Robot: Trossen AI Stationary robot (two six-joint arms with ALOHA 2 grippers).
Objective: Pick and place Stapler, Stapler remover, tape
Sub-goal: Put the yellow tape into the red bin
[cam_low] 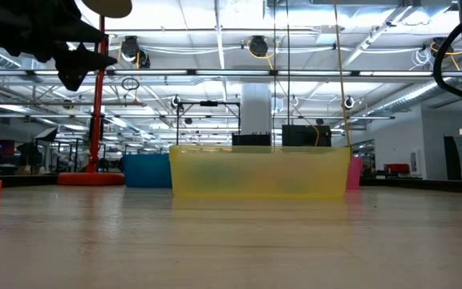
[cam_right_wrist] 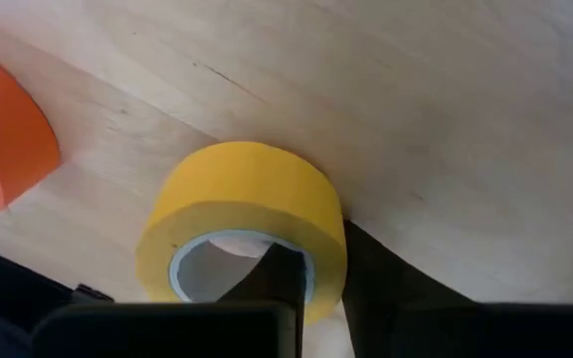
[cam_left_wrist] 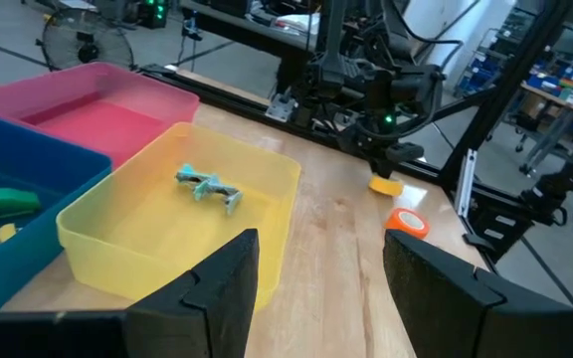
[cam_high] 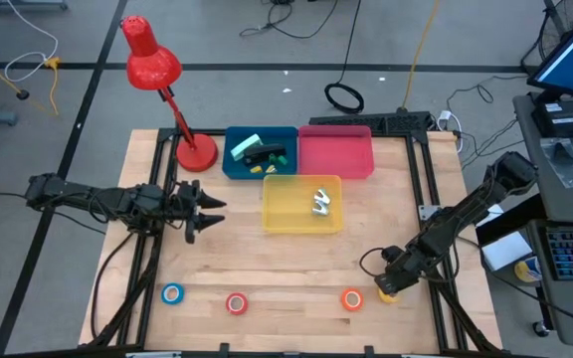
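Four tape rolls lie near the table's near edge: blue [cam_high: 172, 293], red [cam_high: 236, 302], orange [cam_high: 352, 298] and yellow [cam_high: 387, 295]. My right gripper [cam_high: 393, 286] is low over the yellow roll [cam_right_wrist: 242, 214] and shut on it; the orange roll [cam_right_wrist: 3, 129] lies just beside it. My left gripper [cam_high: 205, 209] hovers open to the left of the yellow bin [cam_high: 277, 221], touching nothing. A pale staple remover [cam_high: 321, 202] lies on that bin's floor [cam_left_wrist: 207, 186]. A green and black stapler [cam_high: 267, 154] lies in the blue bin [cam_high: 233, 169]. My right gripper holds the yellow roll by its ring wall [cam_right_wrist: 328, 261], on the side nearest the gripper. One finger [cam_right_wrist: 279, 278] is inside the hole and the other [cam_right_wrist: 391, 290] outside, slanting down from above. The roll is tipped with its hole toward the wrist; whether it is clear of the table I cannot tell.
A pink bin [cam_high: 335, 154] sits right of the blue one at the far side. A red desk lamp [cam_high: 152, 62] stands on its base [cam_high: 196, 153] at the far left. Bare wood lies between the bins and the row of rolls. The yellow bin [cam_low: 259, 172] fills the low view's middle.
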